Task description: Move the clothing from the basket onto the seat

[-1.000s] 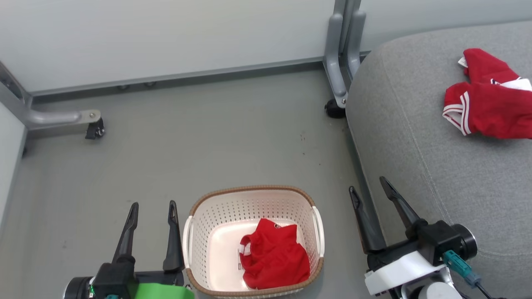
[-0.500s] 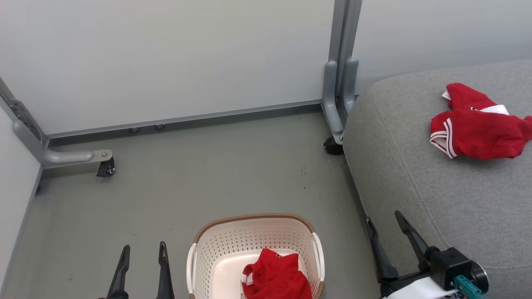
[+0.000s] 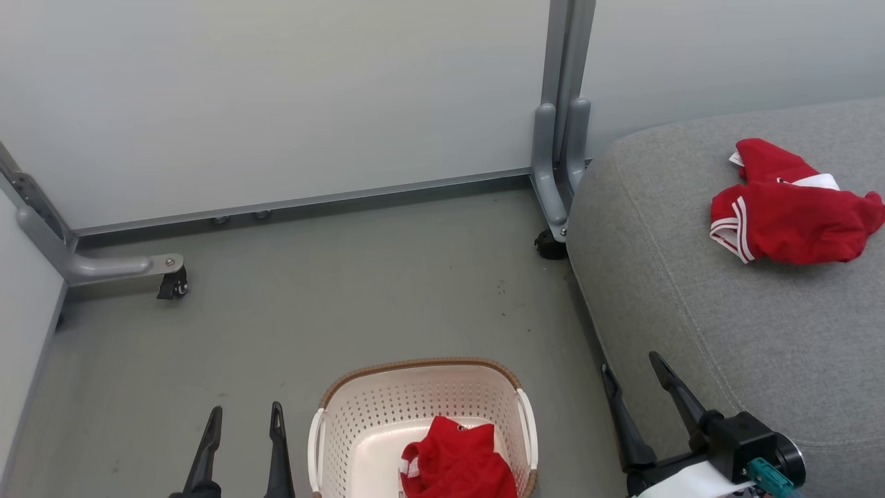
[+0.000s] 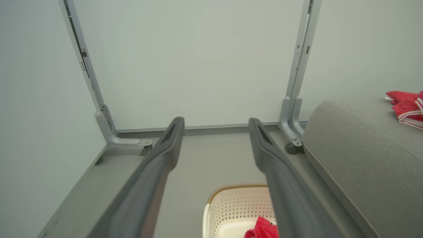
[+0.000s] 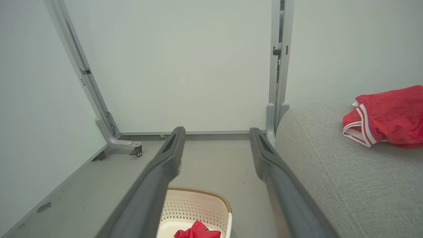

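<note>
Left claw (image 3: 246, 408) low at bottom edge of head view, fingers spread, nothing held, over bare floor (image 3: 346, 290) just left of basket (image 3: 415, 364). Open floor runs ahead to wall panel (image 3: 276, 104); caster foot (image 3: 166, 273) at far left corner. Basket on floor, red shirt (image 3: 456, 463) bunched in its right half. Right claw (image 3: 630, 362) released, empty, right of basket, at rounded left edge of seat (image 3: 726, 332). Second red garment (image 3: 788, 221) lies on seat toward far right edge, well apart from right claw.
</note>
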### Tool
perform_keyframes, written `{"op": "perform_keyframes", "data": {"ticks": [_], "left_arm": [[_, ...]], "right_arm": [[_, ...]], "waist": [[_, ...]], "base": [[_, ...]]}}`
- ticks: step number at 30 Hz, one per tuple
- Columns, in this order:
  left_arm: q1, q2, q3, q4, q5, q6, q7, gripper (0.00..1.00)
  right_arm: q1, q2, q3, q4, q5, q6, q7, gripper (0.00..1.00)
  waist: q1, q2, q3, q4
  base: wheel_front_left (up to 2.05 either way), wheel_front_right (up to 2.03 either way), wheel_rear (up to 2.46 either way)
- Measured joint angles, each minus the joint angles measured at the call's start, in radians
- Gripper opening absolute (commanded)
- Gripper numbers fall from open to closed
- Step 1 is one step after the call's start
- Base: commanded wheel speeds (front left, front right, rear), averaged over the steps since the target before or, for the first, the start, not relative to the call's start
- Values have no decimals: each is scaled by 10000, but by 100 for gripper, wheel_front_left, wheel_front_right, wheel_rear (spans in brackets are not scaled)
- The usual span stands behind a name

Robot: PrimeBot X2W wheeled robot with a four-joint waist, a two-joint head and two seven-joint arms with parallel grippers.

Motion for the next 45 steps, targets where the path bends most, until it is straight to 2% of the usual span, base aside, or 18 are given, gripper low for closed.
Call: {"op": "perform_keyframes", "data": {"ticks": [19, 23, 27, 32, 36, 40, 45], "left_arm": [[-1, -4, -274, 408, 44, -151, 2, 100], [-217, -4, -343, 635, 92, -290, 2, 100], [-659, -4, -493, 811, 347, -686, 2, 100], [-1986, 36, -587, 1026, 815, -1151, 0, 100], [-3356, 316, -997, 1778, 1081, -1561, 2, 100], [-5031, 757, -1806, 2667, 1478, -1810, 2, 100], [-7336, 1160, -3104, 4541, 1854, -1898, 2, 100]], "right_arm": [[3, 0, 77, 171, 6, 0, 2, 100], [-5, 0, 8, 169, -6, 0, 2, 100], [-169, 0, -102, -21, -203, 0, 2, 100], [-1034, 0, -477, -412, -261, 0, 0, 100], [-1780, -6, -905, -836, -228, 0, 2, 100], [-2440, -10, -1258, -1243, -230, 0, 0, 100], [-3147, -6, -1492, -1676, -261, 0, 2, 100]], "waist": [[0, 0, 135, -229], [0, 0, 426, -307], [0, 0, 875, -388], [0, 0, 1778, -489], [1, 0, 2803, -544], [1, 0, 3936, -558], [2, 0, 5367, -565]], "base": [[0, 0, 0], [0, 0, 0], [0, 0, 0], [0, 0, 0], [0, 0, 0], [0, 0, 0], [0, 0, 0]]}}
